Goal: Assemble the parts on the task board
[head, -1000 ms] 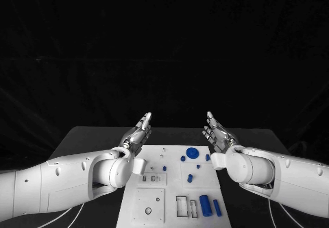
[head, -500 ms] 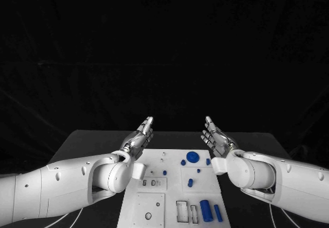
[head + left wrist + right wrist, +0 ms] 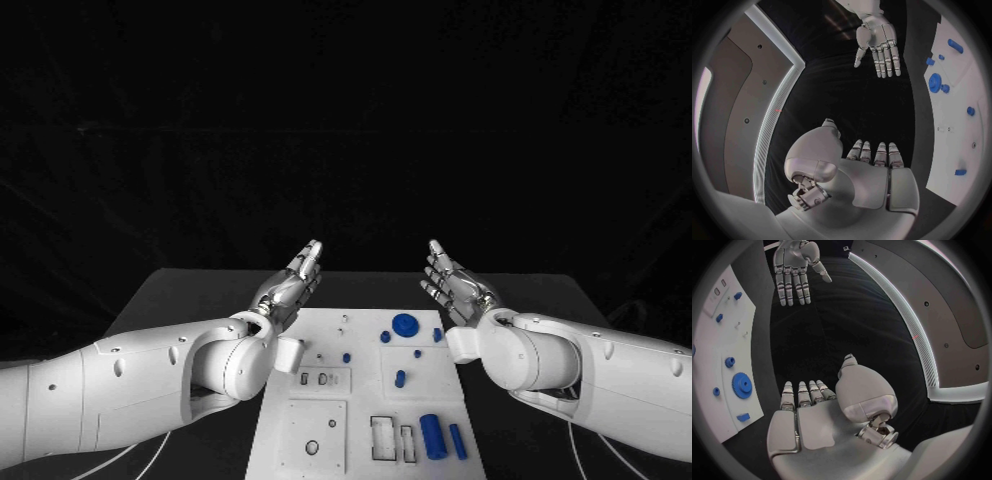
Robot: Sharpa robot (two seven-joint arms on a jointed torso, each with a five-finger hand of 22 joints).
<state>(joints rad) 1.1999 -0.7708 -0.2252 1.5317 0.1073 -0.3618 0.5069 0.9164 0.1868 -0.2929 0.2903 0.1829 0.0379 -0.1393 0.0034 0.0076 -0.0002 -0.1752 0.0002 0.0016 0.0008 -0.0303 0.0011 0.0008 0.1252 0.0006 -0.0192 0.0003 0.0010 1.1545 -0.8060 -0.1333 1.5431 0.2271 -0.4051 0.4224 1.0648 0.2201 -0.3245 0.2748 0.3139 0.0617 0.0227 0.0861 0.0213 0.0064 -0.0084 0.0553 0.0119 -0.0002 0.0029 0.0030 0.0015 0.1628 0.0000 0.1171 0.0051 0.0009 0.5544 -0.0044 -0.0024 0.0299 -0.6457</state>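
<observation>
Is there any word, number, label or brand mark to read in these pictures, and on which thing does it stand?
None: no text can be read in any view.
Task board: only outlines and holes, no lettering.
Blue parts, such as the gear: no marks.
Left hand and right hand: no brand or number can be seen.

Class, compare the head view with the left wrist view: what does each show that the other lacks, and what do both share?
Head view alone: two long blue cylinders at the near end of the task board, and the board's rectangular slots. Left wrist view alone: the left hand's palm seen from the wrist, and the right hand's open palm. Both: both hands, empty with fingers straight, the board and the blue gear.
</observation>
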